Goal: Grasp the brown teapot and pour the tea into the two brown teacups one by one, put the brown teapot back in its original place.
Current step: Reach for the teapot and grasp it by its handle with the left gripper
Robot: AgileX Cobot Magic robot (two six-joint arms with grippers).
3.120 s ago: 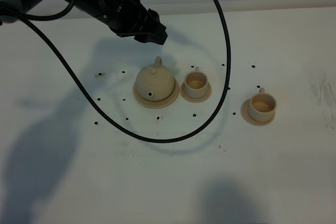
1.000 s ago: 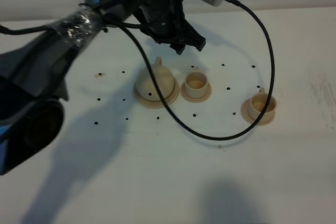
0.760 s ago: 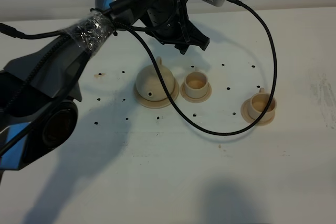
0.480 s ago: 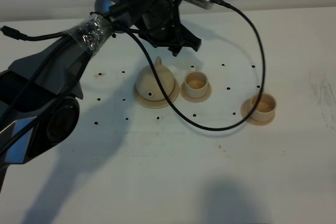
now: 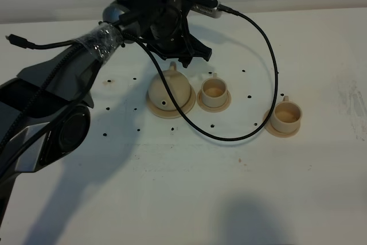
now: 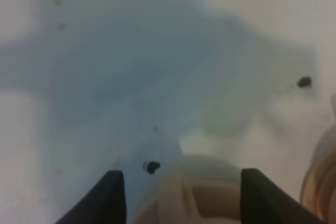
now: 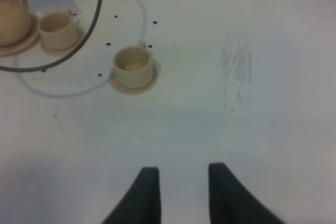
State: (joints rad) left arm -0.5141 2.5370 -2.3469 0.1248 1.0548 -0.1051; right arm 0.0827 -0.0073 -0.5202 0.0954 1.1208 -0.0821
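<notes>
The brown teapot stands on its wide saucer left of centre. One teacup on its saucer stands right beside it; the other teacup is farther right. My left gripper is open, just behind and above the teapot's loop handle. In the left wrist view the open gripper has the blurred top of the teapot between its fingers, not touching. My right gripper is open and empty, well away from the right teacup, and out of the exterior high view.
A black cable hangs from the left wrist and loops over the table between the two cups, passing in front of the teapot saucer. Small black dots mark the white table. The teapot and near cup show in the right wrist view.
My left arm has swung in from the left to behind the teapot, then eased left toward its handle. The cable loop has slid off the right teacup.
</notes>
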